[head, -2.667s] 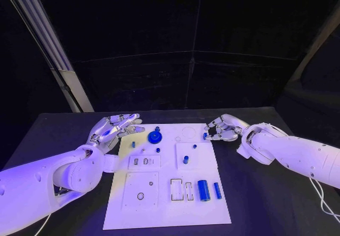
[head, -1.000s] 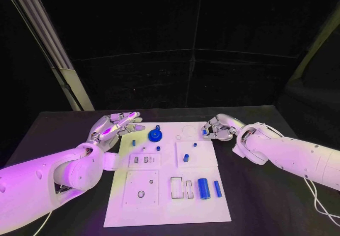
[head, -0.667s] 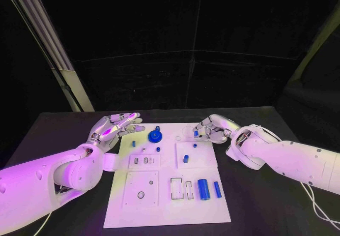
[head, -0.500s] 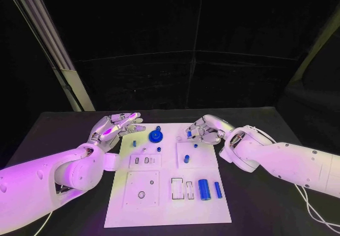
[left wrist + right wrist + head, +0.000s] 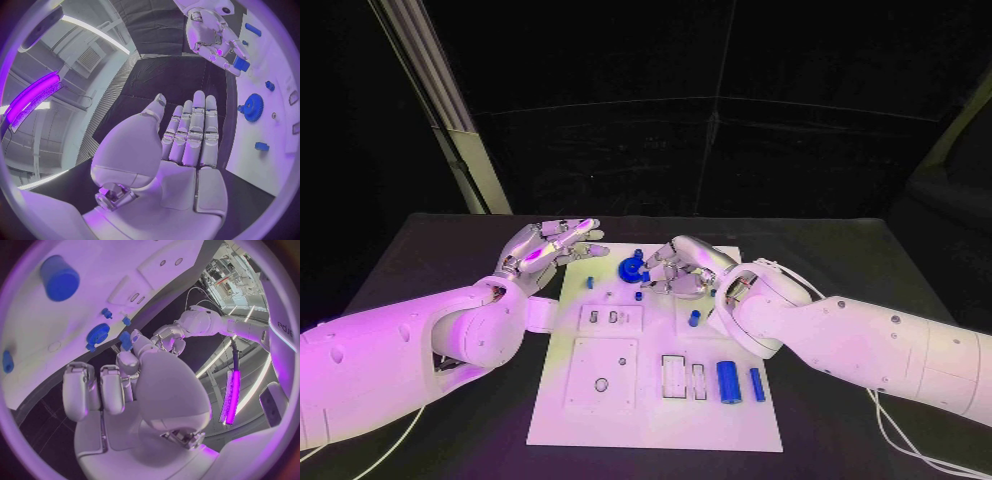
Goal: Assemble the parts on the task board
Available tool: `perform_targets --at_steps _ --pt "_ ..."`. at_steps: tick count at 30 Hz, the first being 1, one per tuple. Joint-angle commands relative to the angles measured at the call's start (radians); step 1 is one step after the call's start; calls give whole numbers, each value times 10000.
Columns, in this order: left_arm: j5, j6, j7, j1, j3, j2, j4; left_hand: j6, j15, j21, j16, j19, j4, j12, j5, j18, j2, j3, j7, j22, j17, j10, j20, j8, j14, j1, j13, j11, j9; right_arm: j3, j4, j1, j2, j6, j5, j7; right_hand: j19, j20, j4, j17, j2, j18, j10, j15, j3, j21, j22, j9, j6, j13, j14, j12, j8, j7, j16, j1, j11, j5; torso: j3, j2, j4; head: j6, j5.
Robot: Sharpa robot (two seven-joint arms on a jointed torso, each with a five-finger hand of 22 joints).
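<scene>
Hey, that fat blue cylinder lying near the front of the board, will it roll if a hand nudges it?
Probably. The fat blue cylinder lies on its side on the flat task board, so a sideways nudge would likely roll it. It looks rigid, smooth and possibly slippery. The thinner blue pin lies beside it and might stop it.

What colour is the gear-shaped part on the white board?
Blue; the toothed gear-shaped part shows best in the left wrist view.

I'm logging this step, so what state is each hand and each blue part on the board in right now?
Left hand: held flat, fingers straight, holding nothing, beside the board's far left corner.
Right hand: over the board, pinching a small blue piece.
Blue gear: on the board, untouched.
Big blue cylinder: lying flat on the board.
Thin blue bar: lying flat beside the cylinder.
</scene>
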Motion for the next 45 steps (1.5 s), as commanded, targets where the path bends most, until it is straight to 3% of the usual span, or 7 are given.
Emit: perform_targets --at_steps 1,9,16,21,27,45 --pt "44 123 90 33 10 4 -20 77 -9 -38 -39 -3 -63 -70 -3 72 113 3 -27 -11 12 24 51 -36 -50 0 -5 -28 4 3 -85 18 250 546 -706 -702 12 -72 12 245 -11 -131 -6 -70 72 35 839 11 306 58 597 8 -25 -132 -45 -133 0 69 4 15 -9 -25 105" --pt "46 138 94 49 11 28 -75 77 -9 -38 -39 -3 -63 -70 -3 72 113 3 -27 -11 12 24 51 -36 -50 0 -5 -28 4 -9 -372 9 880 1045 -1420 -1153 23 -74 19 215 -57 -134 13 -73 76 41 853 7 312 73 594 26 -41 -136 -59 -197 -3 105 10 14 10 -117 162" --pt "46 149 92 52 12 49 -110 77 -9 -38 -39 -3 -63 -70 -3 72 113 3 -27 -11 12 24 51 -36 -50 0 -5 -28 4 -31 -492 2 1155 1177 -1808 -1166 23 -75 10 210 -77 -134 14 -74 81 41 854 5 311 73 593 23 -49 -138 -62 -205 -6 121 26 28 -40 -104 257" --pt "46 159 85 54 12 65 -123 77 -9 -38 -39 -3 -63 -70 -3 72 113 3 -27 -11 12 24 51 -36 -50 0 -5 -28 4 -262 -525 3 1212 1349 -1862 -1188 21 -76 5 205 -91 -133 4 -75 84 40 850 4 313 54 592 -1 -53 -137 -65 -213 -6 128 20 25 -35 -153 270" --pt "46 170 69 56 12 77 -138 77 -9 -38 -39 -3 -63 -70 -3 72 113 3 -27 -11 12 24 51 -36 -50 0 -5 -28 4 -378 -608 2 1328 1534 -1942 -1198 19 -77 8 198 -106 -132 -13 -75 84 39 847 3 314 28 591 -36 -58 -134 -69 -234 -4 128 28 16 -23 -229 293" --pt "46 190 56 56 12 93 -167 77 -9 -38 -39 -3 -63 -70 -3 72 113 3 -27 -11 12 24 51 -36 -50 0 -5 -28 4 -436 -702 2 1444 1883 -2141 -1162 6 -77 4 188 -131 -128 -40 -74 90 31 829 1 316 -5 589 -83 -67 -134 -75 -257 -2 122 24 16 -30 -323 347"
